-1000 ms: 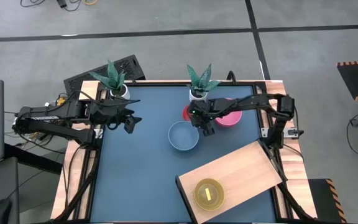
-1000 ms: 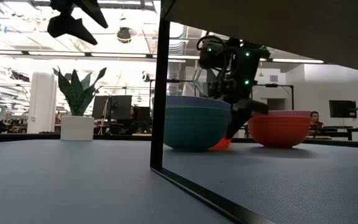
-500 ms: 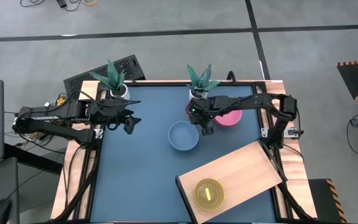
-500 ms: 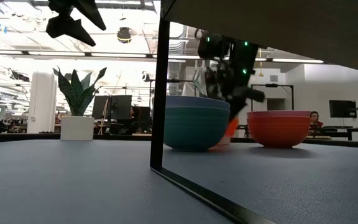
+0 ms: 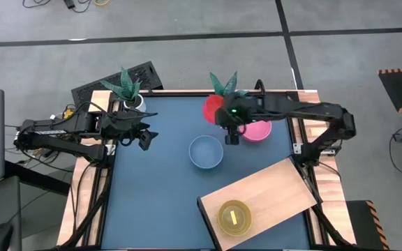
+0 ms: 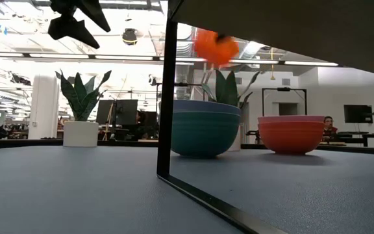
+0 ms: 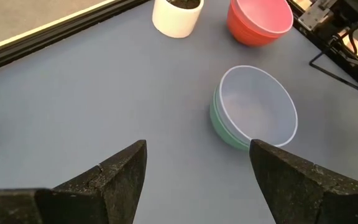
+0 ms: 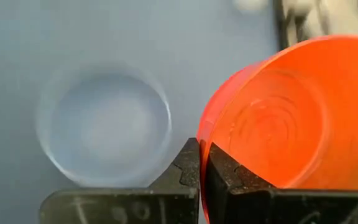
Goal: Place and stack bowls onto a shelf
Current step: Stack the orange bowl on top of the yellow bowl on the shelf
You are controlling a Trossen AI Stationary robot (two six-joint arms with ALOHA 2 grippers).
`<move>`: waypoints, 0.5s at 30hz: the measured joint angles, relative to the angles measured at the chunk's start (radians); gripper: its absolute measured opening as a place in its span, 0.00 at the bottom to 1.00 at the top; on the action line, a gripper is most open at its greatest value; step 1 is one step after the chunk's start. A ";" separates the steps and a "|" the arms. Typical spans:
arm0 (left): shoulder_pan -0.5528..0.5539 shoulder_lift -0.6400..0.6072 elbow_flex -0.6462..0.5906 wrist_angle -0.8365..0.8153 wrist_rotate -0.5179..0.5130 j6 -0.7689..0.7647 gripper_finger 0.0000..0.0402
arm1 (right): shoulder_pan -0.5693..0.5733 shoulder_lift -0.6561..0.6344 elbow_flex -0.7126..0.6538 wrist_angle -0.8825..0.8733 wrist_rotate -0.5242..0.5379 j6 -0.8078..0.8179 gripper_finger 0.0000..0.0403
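Observation:
My right gripper (image 5: 229,131) is shut on a red bowl (image 5: 213,107), held high above the table's far middle; the bowl shows as a blur in the low view (image 6: 214,45). Below it a light blue bowl (image 5: 206,152) sits nested in a green one (image 7: 224,127) on the table. A pink bowl (image 5: 258,131) sits nested in a red one (image 7: 244,34) to the right. The pale wooden shelf (image 5: 271,188) lies at the near right with a yellow-green bowl (image 5: 234,216) on it. My left gripper (image 5: 142,137) is open and empty, high at the left. My right gripper pinches the red bowl's rim (image 8: 205,134), one finger (image 8: 188,158) outside the wall and the other inside. The fingers point down from above. The bowl is lifted clear of the table and tilted, with its hollow showing to the wrist camera.
Two white plant pots stand at the far edge, one at the far left (image 5: 132,101) and one behind the red bowl (image 7: 178,12). Wooden side rails (image 5: 89,202) run along the table's left and right. Bare blue mat lies at the near left.
My right gripper has risen from the table by the far plant pot, taking the red bowl with it. The bowl has gone from beside the light blue bowl to well above it, lifted clear and tilted. The left arm has kept still.

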 joint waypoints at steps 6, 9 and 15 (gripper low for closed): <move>0.000 0.000 0.000 0.000 0.001 0.023 0.67 | 0.201 -0.056 0.170 -0.084 -0.003 0.092 0.06; 0.000 0.000 0.000 0.000 0.005 0.025 0.67 | 0.331 -0.064 0.220 -0.084 -0.003 0.095 0.06; 0.000 0.000 0.000 -0.010 0.054 0.040 0.67 | 0.615 -0.048 0.253 -0.074 0.068 0.096 0.06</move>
